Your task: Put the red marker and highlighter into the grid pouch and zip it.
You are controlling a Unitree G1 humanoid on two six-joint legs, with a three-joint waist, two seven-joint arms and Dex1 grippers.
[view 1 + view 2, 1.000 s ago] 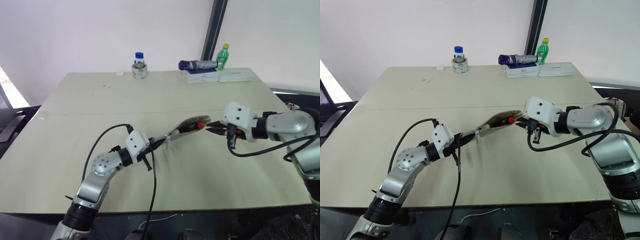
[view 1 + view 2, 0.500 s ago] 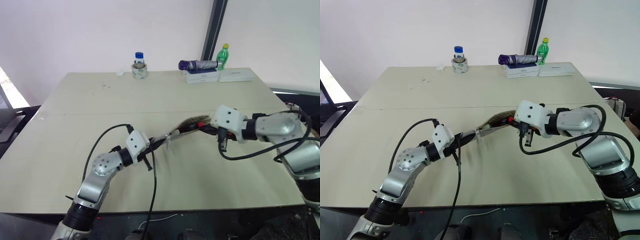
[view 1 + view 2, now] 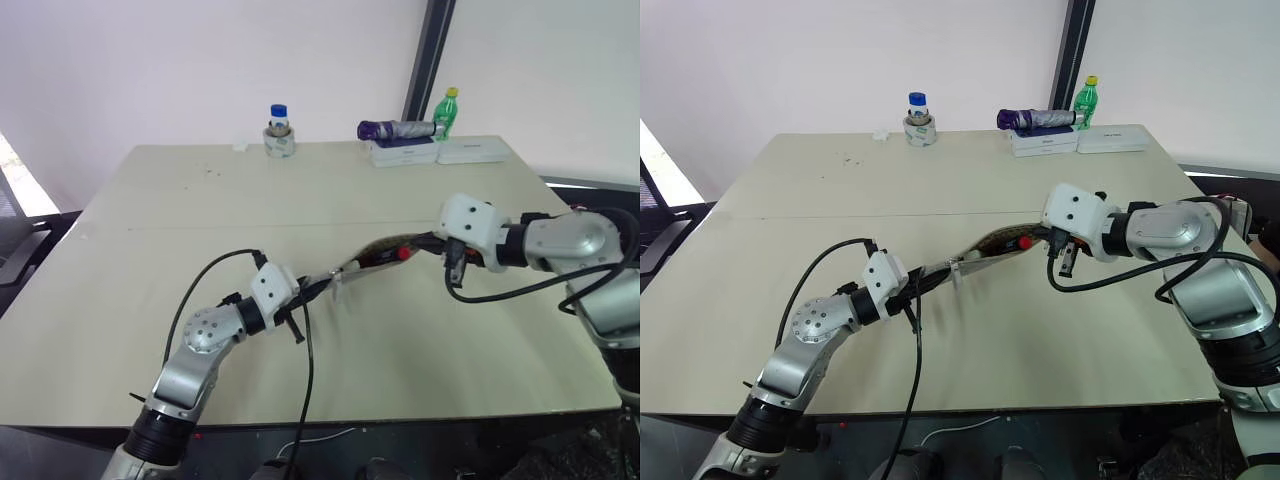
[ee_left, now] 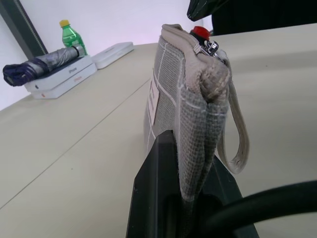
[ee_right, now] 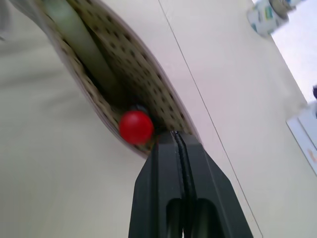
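Left eye view shows one grid pouch held up off the surface, roughly over its middle, stretched between two grippers. One left gripper is clamped tight on the pouch's near end; the left wrist view shows the grey fabric pinched between its two black fingers, with one wrist strap hanging in a loop at the side and one white label on the face. One right gripper has its two fingers pressed together at the pouch's far end, at the lip of the open mouth; I cannot tell whether it pinches the fabric or the zipper pull. One red marker sits inside the pouch, its round red end showing in the mouth. In the right wrist view a pale greenish-yellow bar lies deeper in the pouch, likely the highlighter, though I cannot be sure.

Along the far edge stand one jar, one green bottle, one folded umbrella and three flat white boxes.
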